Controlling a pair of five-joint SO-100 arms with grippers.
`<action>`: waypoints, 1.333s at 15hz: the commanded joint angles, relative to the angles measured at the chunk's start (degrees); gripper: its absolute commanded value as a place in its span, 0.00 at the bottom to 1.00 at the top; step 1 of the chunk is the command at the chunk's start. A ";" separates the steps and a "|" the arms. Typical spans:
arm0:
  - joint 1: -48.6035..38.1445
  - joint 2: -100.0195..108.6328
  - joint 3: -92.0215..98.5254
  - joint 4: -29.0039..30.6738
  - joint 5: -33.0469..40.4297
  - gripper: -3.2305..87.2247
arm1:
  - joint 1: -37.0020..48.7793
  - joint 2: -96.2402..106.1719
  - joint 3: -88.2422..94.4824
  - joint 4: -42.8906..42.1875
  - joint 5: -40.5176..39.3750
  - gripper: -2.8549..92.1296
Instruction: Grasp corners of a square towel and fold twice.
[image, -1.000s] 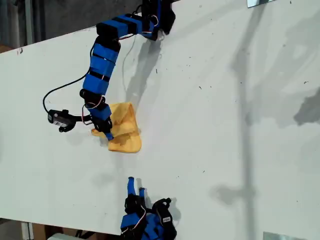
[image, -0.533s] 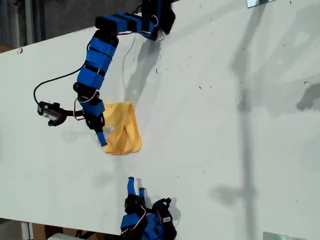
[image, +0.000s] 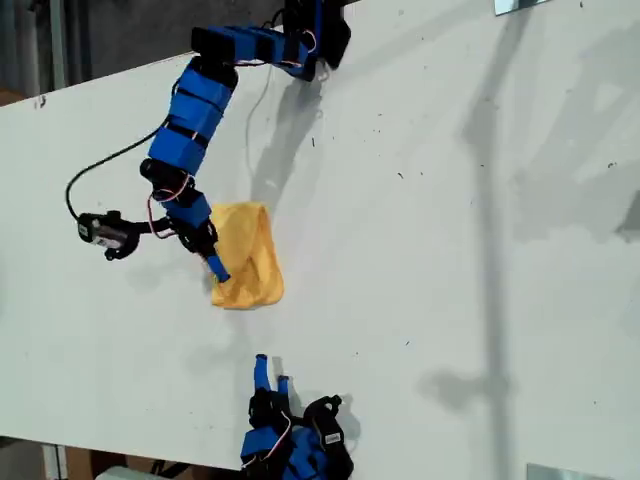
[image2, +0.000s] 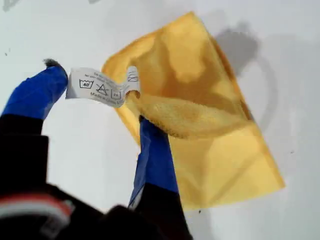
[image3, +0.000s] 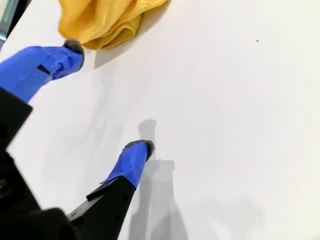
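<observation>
On the exterior view's left, a black cable (image: 95, 175) loops over the white table (image: 450, 250) to a small black camera (image: 100, 232) that sticks out from my first arm (image: 190, 115). That arm is blue and black. It reaches down from the top of the exterior view to the towel (image: 250, 255).

My first gripper (image: 212, 262) is at the towel's edge on the exterior view's left side. In the first wrist view its two blue fingers (image2: 155, 150) are spread apart. One finger is tucked under a lifted corner (image2: 150, 107) of the yellow cloth. The other finger is out beside the little white tag (image2: 102, 86). The tag hangs in the gap between them. The fingers do not pinch the cloth.

The towel lies on the table near the middle of the exterior view, a bit toward its left. It is folded over on itself and bunched, not flat.

Lower down in the exterior view, my second gripper (image: 268, 372) rests close to the table's near edge, well apart from the towel. Its blue fingertips (image3: 135, 155) are wide apart and it holds nothing. In the second wrist view the towel sits just past one fingertip.
</observation>
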 joint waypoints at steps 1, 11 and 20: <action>-0.79 0.26 0.35 -0.53 -0.35 0.42 | -2.02 5.98 5.45 -8.79 2.64 0.38; -0.88 0.26 0.35 -0.53 -0.35 0.42 | 0.70 12.13 16.08 -21.80 8.35 0.36; -0.44 0.26 0.35 -0.53 -0.26 0.42 | -0.35 4.13 -2.64 -13.01 10.02 0.35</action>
